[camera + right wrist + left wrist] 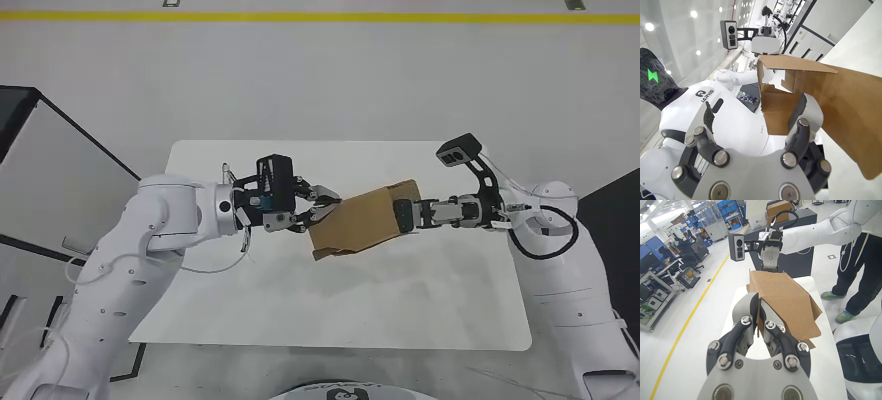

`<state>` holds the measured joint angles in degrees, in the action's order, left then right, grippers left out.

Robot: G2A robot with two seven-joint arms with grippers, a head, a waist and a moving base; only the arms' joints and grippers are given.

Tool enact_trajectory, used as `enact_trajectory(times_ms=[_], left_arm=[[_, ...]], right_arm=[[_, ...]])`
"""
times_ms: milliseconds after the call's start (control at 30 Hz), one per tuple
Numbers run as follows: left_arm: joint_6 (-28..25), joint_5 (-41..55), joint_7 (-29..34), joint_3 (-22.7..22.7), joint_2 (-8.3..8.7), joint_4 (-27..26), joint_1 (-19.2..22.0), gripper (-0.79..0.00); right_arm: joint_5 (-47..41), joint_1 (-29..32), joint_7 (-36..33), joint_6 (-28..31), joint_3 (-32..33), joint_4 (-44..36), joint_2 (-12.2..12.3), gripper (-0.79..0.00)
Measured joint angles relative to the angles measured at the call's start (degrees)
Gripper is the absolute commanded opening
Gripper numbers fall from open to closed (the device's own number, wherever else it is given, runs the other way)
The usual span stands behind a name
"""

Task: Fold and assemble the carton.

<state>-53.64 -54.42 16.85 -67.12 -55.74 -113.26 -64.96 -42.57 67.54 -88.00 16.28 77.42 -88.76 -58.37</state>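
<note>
A brown corrugated cardboard carton (365, 228), partly folded with loose flaps hanging open, sits over the middle of a white table with rounded corners (400, 310), between the robot's two arms. It runs left to right, and its right end is angled a little toward the far side. From the top view I cannot tell whether its lowest flap touches the table top.

The left gripper (322, 207) meets the carton's left end. In its own wrist view, the left gripper (757, 303) has its jaws drawn almost together. A thin raw edge of cardboard stands upright in the narrow slot between the two white fingers (745, 307). The jaws are clenched on that flap, with the rest of the carton (783, 298) stretching away toward the other arm.

The right gripper (405, 215) meets the carton's right end. In its wrist view, the right gripper (755, 103) has its jaws spread wide. One white finger with a dark pad (807, 111) lies flat against the broad brown panel of the carton (844, 113). The other finger stands well apart from the cardboard, touching nothing. The carton's open end, with notched flaps, sits in the gap nearer the touching finger, so these jaws are released rather than pinching.
</note>
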Motion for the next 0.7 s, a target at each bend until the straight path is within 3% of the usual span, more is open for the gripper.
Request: enact_trajectory(times_ms=[333,700], left_arm=[[-0.1,0.3,0.6,0.5,0.06,0.1,0.2,-0.785],[-0.3,0.6,1.5,1.0,0.20,-0.2,0.2,-0.785]], right_arm=[[1.2,-1.3,0.0,0.0,-2.5,-0.8,0.5,-0.326],[2.4,-2.3,0.1,0.1,-4.4,-1.4,0.7,-0.459]])
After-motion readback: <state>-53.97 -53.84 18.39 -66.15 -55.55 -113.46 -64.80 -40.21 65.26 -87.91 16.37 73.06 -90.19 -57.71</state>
